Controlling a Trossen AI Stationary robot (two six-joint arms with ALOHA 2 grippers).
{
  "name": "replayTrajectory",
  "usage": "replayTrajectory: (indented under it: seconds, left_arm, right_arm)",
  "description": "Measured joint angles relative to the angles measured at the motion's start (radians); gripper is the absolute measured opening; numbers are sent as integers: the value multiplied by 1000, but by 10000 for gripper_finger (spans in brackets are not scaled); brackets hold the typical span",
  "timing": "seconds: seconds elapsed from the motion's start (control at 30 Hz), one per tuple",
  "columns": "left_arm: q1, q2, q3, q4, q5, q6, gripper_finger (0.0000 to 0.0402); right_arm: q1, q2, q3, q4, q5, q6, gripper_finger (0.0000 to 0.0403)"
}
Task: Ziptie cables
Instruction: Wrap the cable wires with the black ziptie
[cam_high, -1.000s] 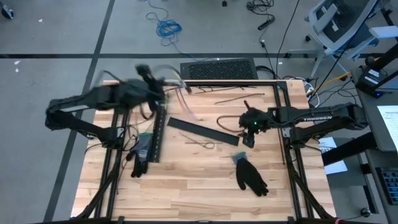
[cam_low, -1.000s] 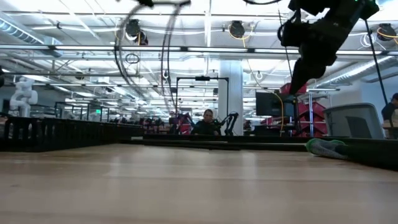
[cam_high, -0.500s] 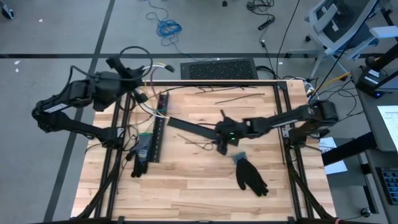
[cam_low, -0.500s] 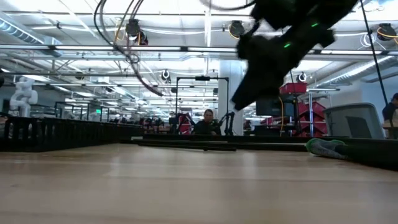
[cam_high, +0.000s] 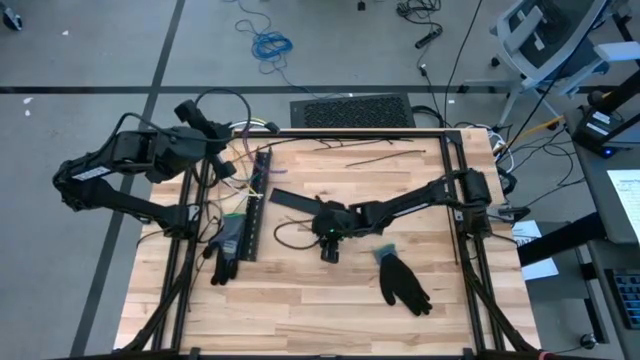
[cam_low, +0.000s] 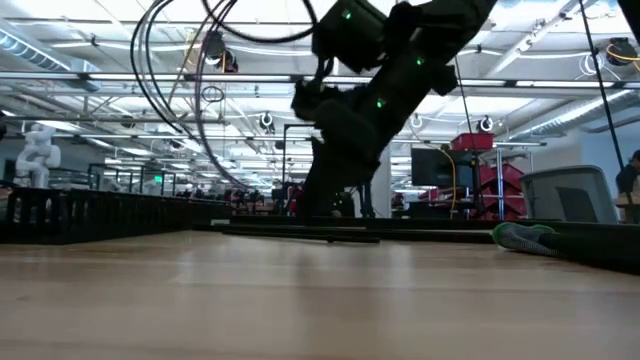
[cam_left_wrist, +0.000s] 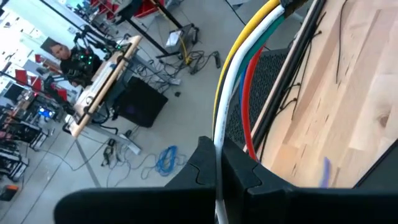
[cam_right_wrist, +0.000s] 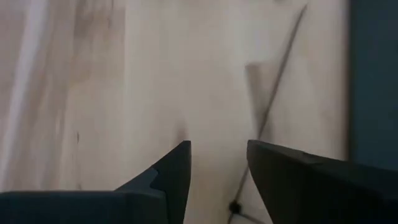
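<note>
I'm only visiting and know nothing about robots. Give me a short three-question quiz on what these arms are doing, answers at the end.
1. True or false: the left gripper is shut on the cables.
2. Above what does the right gripper hang? A) a thin black zip tie on the table B) the black glove C) the keyboard
3. Fill in: the right gripper's jaws stand ____, with nothing between them.

Key: 1 true; 2 A; 3 open.
</note>
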Motion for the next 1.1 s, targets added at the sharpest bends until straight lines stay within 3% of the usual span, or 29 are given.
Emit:
replayTrajectory:
  seconds: [0.23,0.7,1.1]
  left_arm:
    - [0,-2,0,-14,1,1,4]
    - [0,-12,0,-33,1,1,4]
    - [0,-12,0,-32,1,0,4]
  right_arm:
    - [3,54,14,-3,92,24,143]
    - [-4,14,73,-19,79,-22,143]
    - [-45,14,73,-94,143,-48,143]
